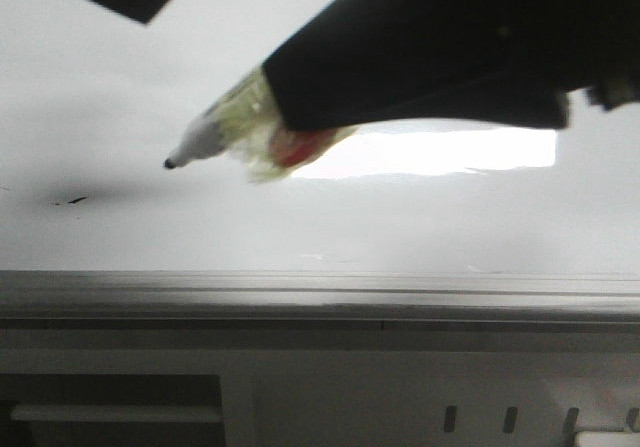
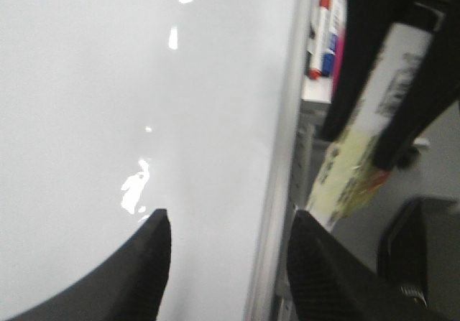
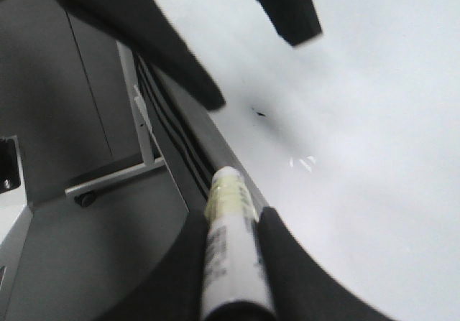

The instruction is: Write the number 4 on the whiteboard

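Observation:
The whiteboard (image 1: 440,232) fills the front view, glossy white with a bright light reflection. My right gripper (image 1: 300,92) is shut on a marker (image 1: 225,127) wrapped in yellowish tape. Its black tip (image 1: 170,163) points left, just over the board. In the right wrist view the marker (image 3: 230,256) sits clamped between both fingers of the right gripper (image 3: 231,217). My left gripper (image 2: 231,219) stands open over the whiteboard (image 2: 108,84), beside its edge, holding nothing. The number 4 is out of view.
A tiny black smudge (image 1: 70,201) marks the board at the left, under the marker's shadow. A grey metal rail (image 1: 320,292) runs along the board's near edge. Red and blue spare markers (image 2: 325,30) lie beyond the rail (image 2: 277,192).

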